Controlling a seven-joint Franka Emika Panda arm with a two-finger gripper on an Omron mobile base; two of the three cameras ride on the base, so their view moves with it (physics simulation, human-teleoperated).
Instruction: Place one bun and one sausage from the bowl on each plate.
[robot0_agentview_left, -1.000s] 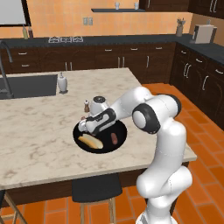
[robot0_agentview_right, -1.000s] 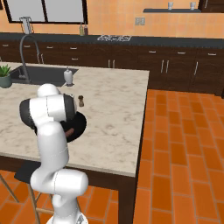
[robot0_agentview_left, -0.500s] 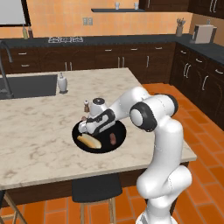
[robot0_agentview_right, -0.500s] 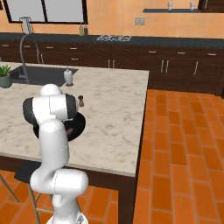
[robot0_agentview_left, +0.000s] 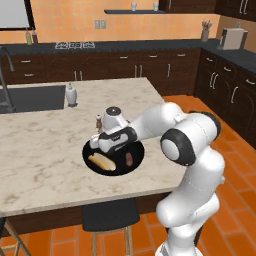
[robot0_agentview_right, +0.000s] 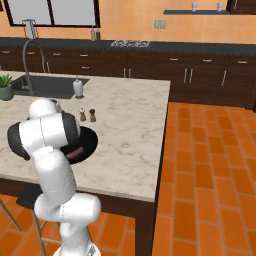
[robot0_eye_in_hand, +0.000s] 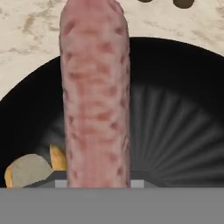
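The marble-topped desk (robot0_agentview_left: 45, 150) is crossed by the white arm (robot0_agentview_left: 150, 122), which is bent low over the bowl (robot0_agentview_left: 135, 162). The wide black bowl is set near the desk's front edge, toward its right end; in the right base view most of it (robot0_agentview_right: 87, 142) is covered by the arm, and only a dark arc is left in sight.

One bun (robot0_agentview_left: 100, 161) is laid in the left half of the bowl, its long axis running from back-left to front-right. In the hand view only an end of a bun (robot0_eye_in_hand: 28, 169) is seen, at the lower left, cut off by the picture's bottom.

A sausage (robot0_agentview_left: 128, 159) is laid in the right half of the bowl, its long axis pointing roughly from the front edge toward the back of the desk. A second sausage (robot0_eye_in_hand: 95, 96) is seen up close in the hand view, its long axis running straight up the picture, over the ribbed floor of the bowl (robot0_eye_in_hand: 175, 113).

The hand (robot0_agentview_left: 98, 145) is lowered over the bowl's back-left rim; its fingers are hidden, but it is closed around the second sausage, whose lower end is cut off.

Two small shakers (robot0_agentview_right: 87, 115) are placed just behind the bowl.
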